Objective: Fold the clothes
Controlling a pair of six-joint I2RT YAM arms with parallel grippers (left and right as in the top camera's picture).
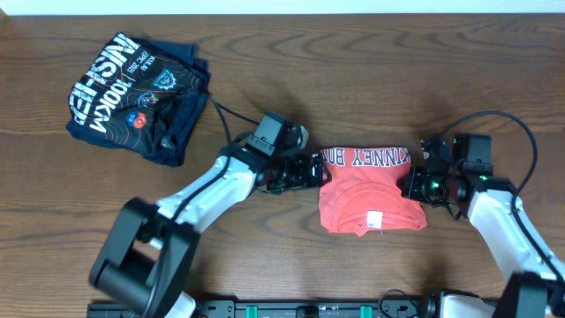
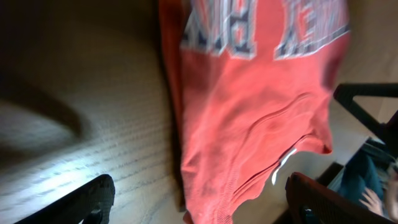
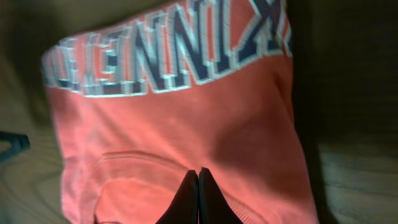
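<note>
Fold looks nearly finished: your left claw (image 2: pixel 200 190) gapes open beside the T-shirt (image 1: pixel 371 199), right claw (image 3: pixel 198 180) closed. Next, smooth it or retreat.

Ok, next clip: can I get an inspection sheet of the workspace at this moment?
Surface: dark wooden table, grain visible.
Job's things: orange-red T-shirt lies folded at centre, white-edged navy lettering along its far edge, neck label facing up.
Clutter: navy folded shirt at far left, apart from the T-shirt.
Grippers: left claw open at the T-shirt's left edge; right claw shut over its right side, cannot tell whether it pinches fabric.
Cables: black cable runs from the left arm toward the navy shirt; second cable loops over the right arm.
Surroundings: pale strip beyond the table's far edge.
</note>
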